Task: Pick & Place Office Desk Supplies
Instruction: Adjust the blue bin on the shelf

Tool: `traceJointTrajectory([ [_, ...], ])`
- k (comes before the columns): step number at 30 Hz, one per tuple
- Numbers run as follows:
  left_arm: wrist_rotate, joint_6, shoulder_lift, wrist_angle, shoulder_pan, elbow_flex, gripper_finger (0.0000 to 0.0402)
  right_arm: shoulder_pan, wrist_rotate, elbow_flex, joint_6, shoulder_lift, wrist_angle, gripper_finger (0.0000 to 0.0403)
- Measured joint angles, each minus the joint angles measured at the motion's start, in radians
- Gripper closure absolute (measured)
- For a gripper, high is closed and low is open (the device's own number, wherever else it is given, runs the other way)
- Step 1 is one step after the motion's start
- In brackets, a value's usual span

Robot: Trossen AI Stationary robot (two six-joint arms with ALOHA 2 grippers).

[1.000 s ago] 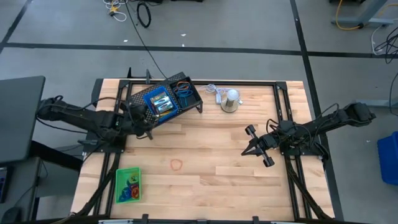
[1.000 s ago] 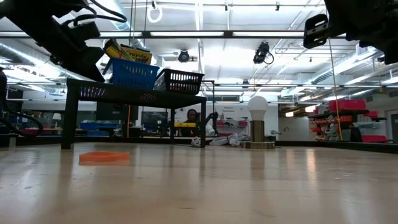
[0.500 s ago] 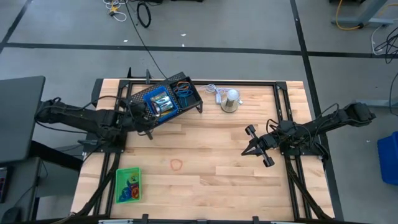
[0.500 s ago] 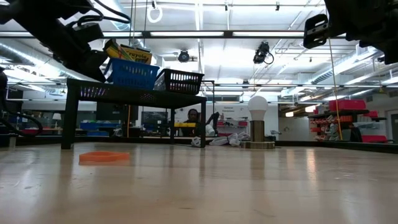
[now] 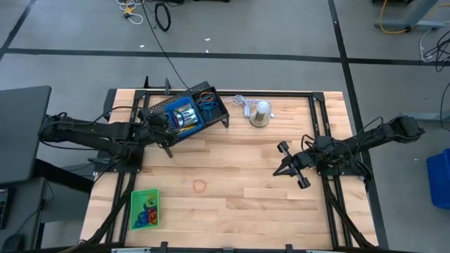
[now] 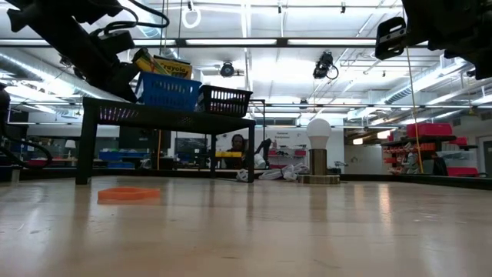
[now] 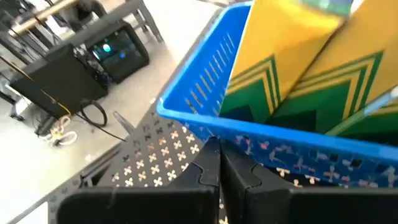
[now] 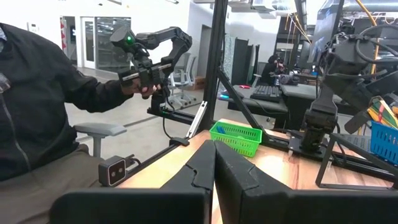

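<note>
The left gripper (image 5: 167,126), fingers closed and empty, is extended against the blue tray (image 5: 181,117); the right gripper (image 5: 287,166) is held closed, raised.

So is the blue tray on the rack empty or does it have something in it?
Not empty. The blue tray on the black rack holds yellow-green crayon boxes; they stick up above its rim in the low view.

The wooden table (image 5: 239,169) carries a black rack (image 5: 211,119), green tray (image 5: 145,209), orange loop (image 5: 200,186).
</note>
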Motion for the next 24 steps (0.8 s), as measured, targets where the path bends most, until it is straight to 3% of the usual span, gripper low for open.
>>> traceJointTrajectory([
  [14, 0.077, 0.012, 0.000, 0.043, 0.034, -0.006, 0.0401, 0.000, -0.002, 0.000, -0.011, 0.000, 0.000, 0.0390],
  [24, 0.127, 0.021, 0.068, 0.089, 0.059, -0.006, 0.0401, 0.000, -0.002, 0.000, -0.011, 0.000, 0.001, 0.0390],
])
